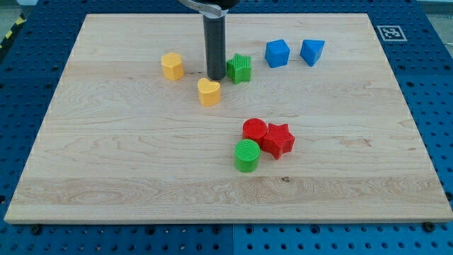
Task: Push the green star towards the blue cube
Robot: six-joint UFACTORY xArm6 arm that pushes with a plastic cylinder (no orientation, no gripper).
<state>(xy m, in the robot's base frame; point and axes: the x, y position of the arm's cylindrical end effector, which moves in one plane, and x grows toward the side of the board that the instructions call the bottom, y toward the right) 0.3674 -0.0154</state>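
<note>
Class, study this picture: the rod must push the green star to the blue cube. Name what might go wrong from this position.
1. My tip stands at the left side of the green star-shaped block; an off-centre push may spin the star aside, missing the blue cube-shaped block.
2. The cube sits up and right of the star, so a straight rightward push would likely pass below it.
3. Overshoot may knock the cube into the other blue block.

My tip [215, 76] sits on the light wooden board [106, 170], touching the left side of the green star block [240, 68]. The blue cube block [277, 53] is just to the star's right, a bit farther back.
</note>
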